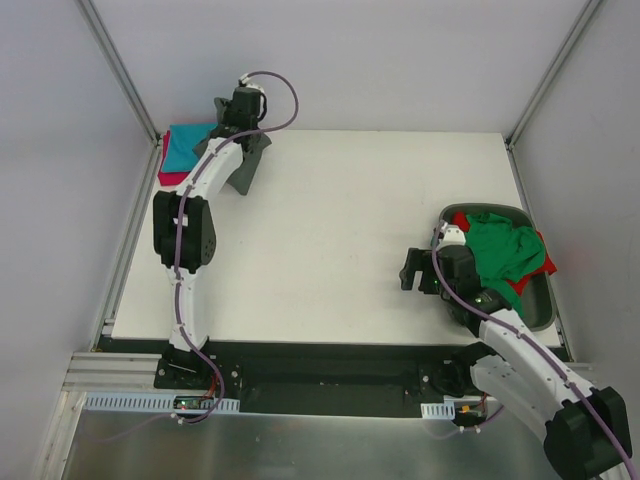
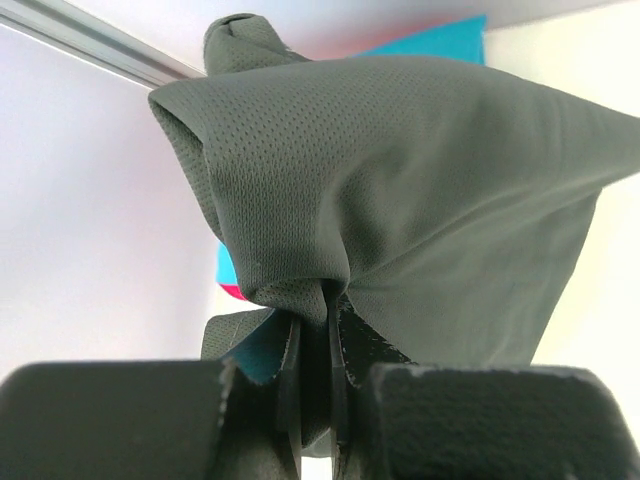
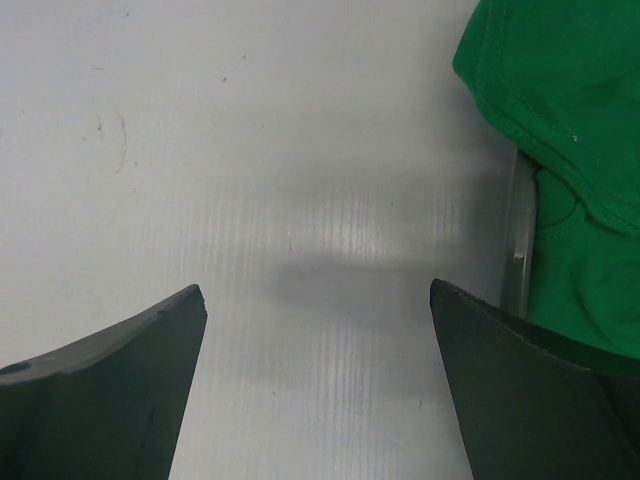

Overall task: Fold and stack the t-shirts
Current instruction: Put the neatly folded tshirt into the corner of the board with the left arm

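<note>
My left gripper is at the far left corner, shut on a dark grey t-shirt that hangs bunched from it, held off the table. In the left wrist view the grey t-shirt fills the frame, pinched between the shut fingers. Beside it lies a folded stack: a teal t-shirt on a pink one. The teal t-shirt also shows in the left wrist view. My right gripper is open and empty, low over the table, left of a grey basket. The basket holds a crumpled green t-shirt and a red one.
The white table lies between the stack and the basket. Metal frame posts stand at the far corners. In the right wrist view the basket rim and green t-shirt lie just right of my open gripper.
</note>
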Motion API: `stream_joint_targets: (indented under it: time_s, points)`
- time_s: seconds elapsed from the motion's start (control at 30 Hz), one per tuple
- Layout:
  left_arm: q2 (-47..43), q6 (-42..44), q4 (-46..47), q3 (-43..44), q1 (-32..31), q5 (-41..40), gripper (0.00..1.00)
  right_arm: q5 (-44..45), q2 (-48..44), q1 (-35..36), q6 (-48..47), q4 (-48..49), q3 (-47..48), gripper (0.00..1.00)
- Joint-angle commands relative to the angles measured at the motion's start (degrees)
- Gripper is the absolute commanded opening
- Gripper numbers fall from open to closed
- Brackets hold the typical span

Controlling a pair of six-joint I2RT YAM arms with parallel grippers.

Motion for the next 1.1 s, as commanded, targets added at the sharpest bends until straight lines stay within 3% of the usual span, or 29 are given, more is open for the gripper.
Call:
stream_joint_targets:
  time_s: [0.0,0.6,0.9,1.07]
  points:
    - [-1.22,2.76,1.65,6.38,1.35,-2.30,0.00,-0.28,1.65,-0.63,-0.71,3.14,0.00,0.96]
    - [-1.75,2.14,1.65,9.55,6.27,2.88,0.00,-0.99,5.35,-0.98,-0.62,4.99,-0.35,0.96]
    - [-0.26,0.39,1.92,11.92,8.29,12.97,0.00,-2.21,7.28,-1.07,-0.80,4.47,0.61,0.96]
    - [1.68,-2.34,1.65,13.42,8.20,13.33,0.00,-2.22,6.93,-1.16,-0.80,4.29,0.62,0.96]
